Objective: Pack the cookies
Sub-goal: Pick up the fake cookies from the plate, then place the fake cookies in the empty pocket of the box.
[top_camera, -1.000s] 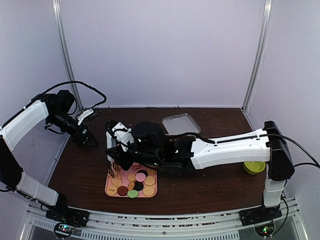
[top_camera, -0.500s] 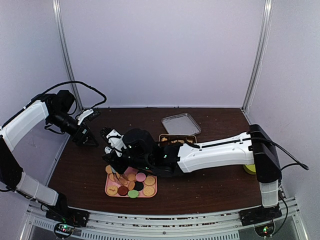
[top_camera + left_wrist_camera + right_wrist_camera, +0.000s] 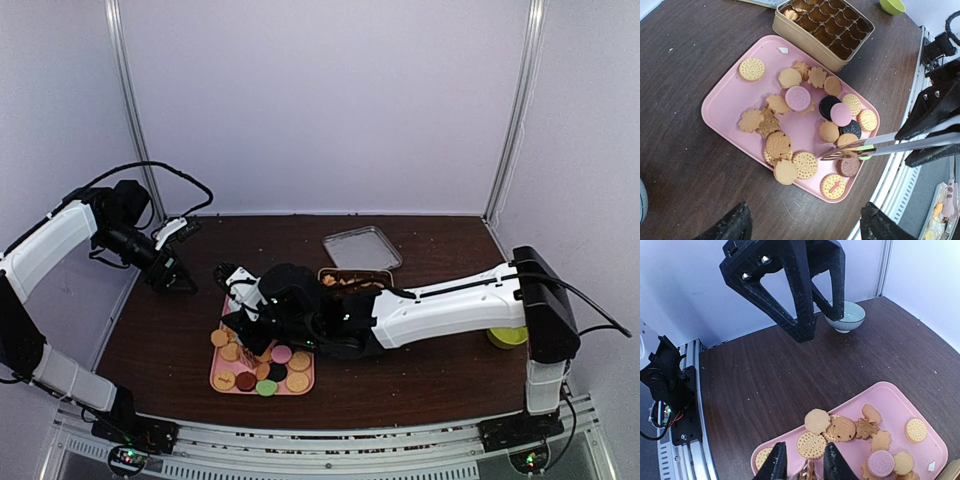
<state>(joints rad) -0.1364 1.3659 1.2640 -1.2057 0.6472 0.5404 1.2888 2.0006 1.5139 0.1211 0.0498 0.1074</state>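
Left fingers (image 3: 735,226) spread, empty | right fingers (image 3: 775,462) clamp tongs (image 3: 910,145) (cropped in own view) | cookies (image 3: 799,98) on tray (image 3: 720,107)

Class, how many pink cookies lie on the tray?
2. One pink cookie lies near the tray's middle; the other overlaps a black cookie beside it. Others could be hidden underneath.

I find no word, brand or number I can read anywhere. The stamped patterns on the cookies (image 3: 805,164) in the pink tray (image 3: 722,102) are too small to make out.
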